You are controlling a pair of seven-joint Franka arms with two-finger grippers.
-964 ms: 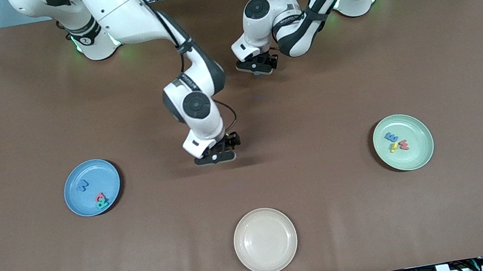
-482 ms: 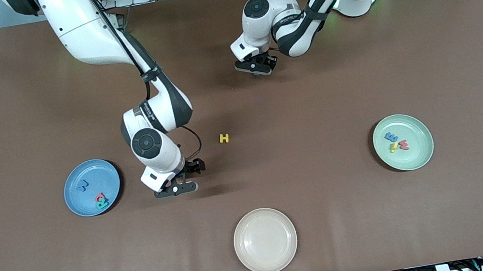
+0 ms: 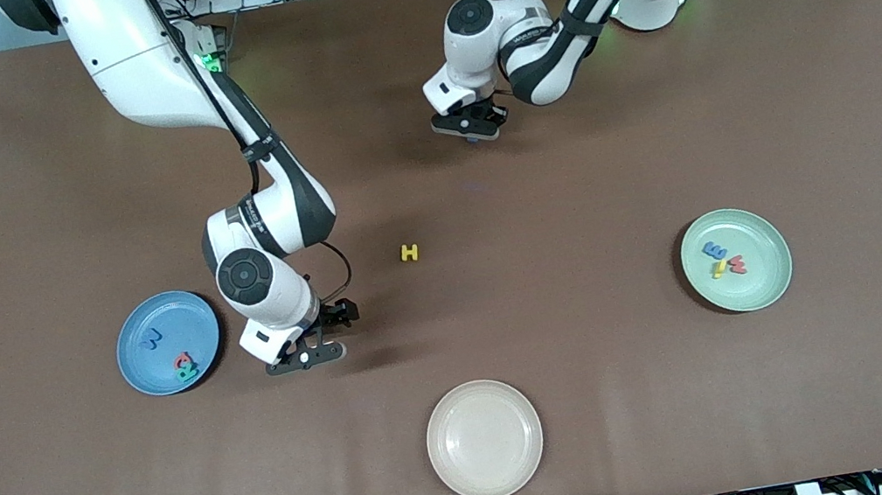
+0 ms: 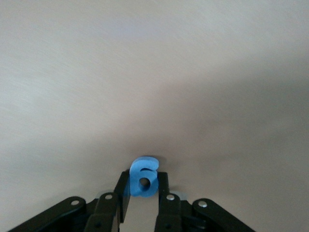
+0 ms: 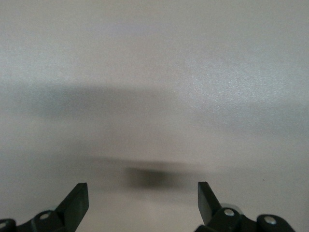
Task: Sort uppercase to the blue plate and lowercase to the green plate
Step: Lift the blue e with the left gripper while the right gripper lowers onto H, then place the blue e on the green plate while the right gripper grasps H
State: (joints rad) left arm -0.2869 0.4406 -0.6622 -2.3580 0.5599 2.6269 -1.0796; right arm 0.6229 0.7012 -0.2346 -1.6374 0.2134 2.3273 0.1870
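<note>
My left gripper (image 3: 471,135) is low over the table near the arms' bases, shut on the blue g (image 4: 144,177), which stands upright between its fingers (image 4: 164,193). The yellow H (image 3: 409,252) lies alone on the table's middle. The blue plate (image 3: 186,316) holds the blue M (image 3: 150,339), red A (image 3: 182,359) and teal R (image 3: 187,373). On the green plate (image 3: 767,277) lie the blue E-like letter (image 3: 714,249), the thin yellow one (image 3: 720,269) and the red w (image 3: 737,265). My right gripper (image 3: 308,359) hangs open and empty over bare table beside the blue plate.
An empty cream plate (image 3: 485,440) sits at the table's edge nearest the front camera, midway between the two coloured plates. The right arm's forearm stretches over the table from its base down to the blue plate's side.
The right arm swung from over the yellow H toward the blue plate, uncovering the H on the table. The left gripper's fingers closed on the blue g.
</note>
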